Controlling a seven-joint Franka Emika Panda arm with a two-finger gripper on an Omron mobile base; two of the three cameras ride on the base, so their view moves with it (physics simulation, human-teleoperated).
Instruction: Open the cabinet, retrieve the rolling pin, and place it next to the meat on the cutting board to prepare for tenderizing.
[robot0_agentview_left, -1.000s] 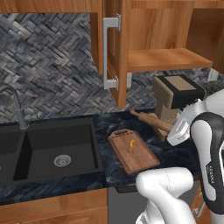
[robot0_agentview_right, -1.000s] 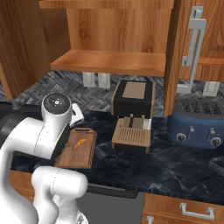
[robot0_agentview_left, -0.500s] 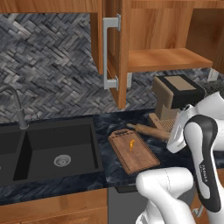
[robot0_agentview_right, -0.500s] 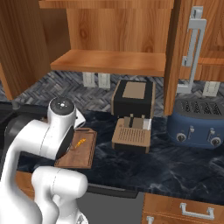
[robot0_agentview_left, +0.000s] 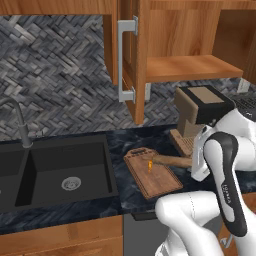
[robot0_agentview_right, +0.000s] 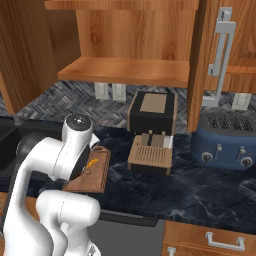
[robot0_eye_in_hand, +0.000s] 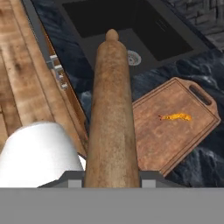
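Observation:
The rolling pin (robot0_eye_in_hand: 112, 118) runs up the middle of the hand view from my gripper (robot0_eye_in_hand: 112, 176), which is shut on its near end. It hangs above the counter edge, left of the cutting board (robot0_eye_in_hand: 157, 140). The meat (robot0_eye_in_hand: 176, 117) is a tiny orange sliver in the middle of the board. In the left base view the rolling pin (robot0_agentview_left: 170, 161) pokes out from behind my forearm, over the right side of the cutting board (robot0_agentview_left: 152, 180), its tip close to the meat (robot0_agentview_left: 150, 164). The cabinet (robot0_agentview_left: 190, 67) stands open with a bare shelf, its door (robot0_agentview_left: 127, 60) swung out.
A black sink (robot0_agentview_left: 65, 170) with a faucet (robot0_agentview_left: 20, 125) lies left of the board. A dark machine with a ribbed wooden block (robot0_agentview_right: 150, 155) stands right of the board, and a blue toaster (robot0_agentview_right: 225, 142) further right. Lower cupboard fronts (robot0_eye_in_hand: 65, 83) drop below the counter edge.
My arm has brought the rolling pin down and toward the board; its tip now hangs over the board near the meat. Board and meat have not moved.

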